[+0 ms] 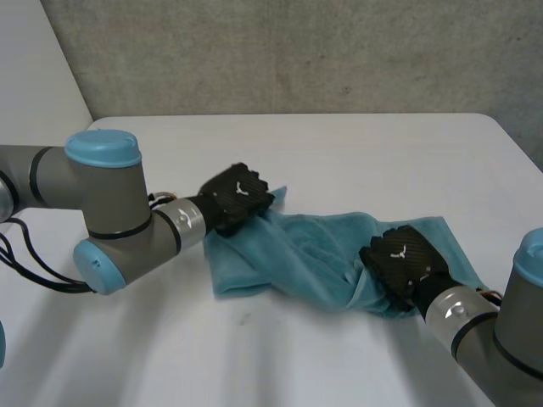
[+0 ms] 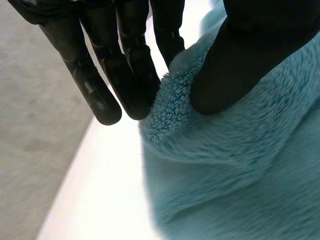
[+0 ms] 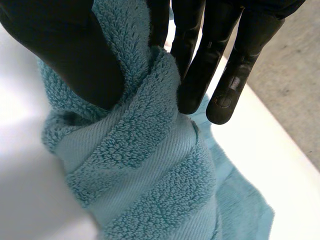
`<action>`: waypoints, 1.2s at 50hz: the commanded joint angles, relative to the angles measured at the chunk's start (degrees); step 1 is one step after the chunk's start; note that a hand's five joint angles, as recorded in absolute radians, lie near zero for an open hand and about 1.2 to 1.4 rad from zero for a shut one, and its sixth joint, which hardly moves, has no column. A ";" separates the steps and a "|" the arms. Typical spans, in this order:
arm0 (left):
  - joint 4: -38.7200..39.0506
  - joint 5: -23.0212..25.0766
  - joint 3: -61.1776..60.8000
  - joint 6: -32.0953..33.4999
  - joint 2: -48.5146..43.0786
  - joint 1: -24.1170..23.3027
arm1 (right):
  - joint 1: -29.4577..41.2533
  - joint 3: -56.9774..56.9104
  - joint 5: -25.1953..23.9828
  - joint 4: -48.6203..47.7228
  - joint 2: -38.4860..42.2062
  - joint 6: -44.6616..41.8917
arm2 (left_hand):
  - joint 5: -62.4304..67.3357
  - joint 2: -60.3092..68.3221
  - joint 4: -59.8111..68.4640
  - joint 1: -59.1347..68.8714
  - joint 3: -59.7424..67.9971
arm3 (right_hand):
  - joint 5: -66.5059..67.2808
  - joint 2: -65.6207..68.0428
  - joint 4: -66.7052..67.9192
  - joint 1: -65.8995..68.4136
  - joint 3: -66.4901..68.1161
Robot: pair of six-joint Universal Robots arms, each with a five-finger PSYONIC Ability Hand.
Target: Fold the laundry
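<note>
A light-blue terry towel (image 1: 314, 259) lies crumpled across the middle of the white table (image 1: 339, 161). My left hand (image 1: 237, 197) sits at the towel's far left corner. In the left wrist view its thumb (image 2: 240, 65) presses into the towel's edge (image 2: 225, 150) against the fingers (image 2: 130, 75), pinching the cloth. My right hand (image 1: 403, 259) is on the towel's near right edge. There the thumb (image 3: 70, 55) and fingers (image 3: 200, 65) pinch a bunched fold of the towel (image 3: 140, 165).
A grey wall (image 1: 297, 51) stands behind the table's far edge. Bare tabletop lies in front of the towel and behind it.
</note>
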 commanded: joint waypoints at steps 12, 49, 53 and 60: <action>29.70 -20.39 11.42 -17.14 7.75 3.82 | 0.87 -44.23 15.03 -9.74 8.06 4.15 | 14.88 11.57 11.73 16.52 12.06 | 15.29 13.55 11.95 26.93 11.96; 2.03 -24.73 -46.93 -22.88 33.60 0.05 | 0.34 -4.60 10.20 -2.38 0.24 6.80 | -0.51 -3.83 -3.67 1.13 -3.34 | 15.29 13.55 11.95 26.93 11.96; 0.70 -24.29 -44.13 -22.80 35.45 -0.49 | 0.25 -4.51 10.03 -2.38 0.24 6.88 | -37.03 -40.34 -40.18 -35.39 -39.85 | 15.29 13.55 11.95 26.93 11.96; 4.21 -23.41 -38.06 -20.96 34.66 0.13 | 1.13 -3.98 9.94 -2.56 0.50 6.97 | -43.30 -46.61 -46.45 -41.65 -46.12 | 15.29 13.55 11.95 26.93 11.96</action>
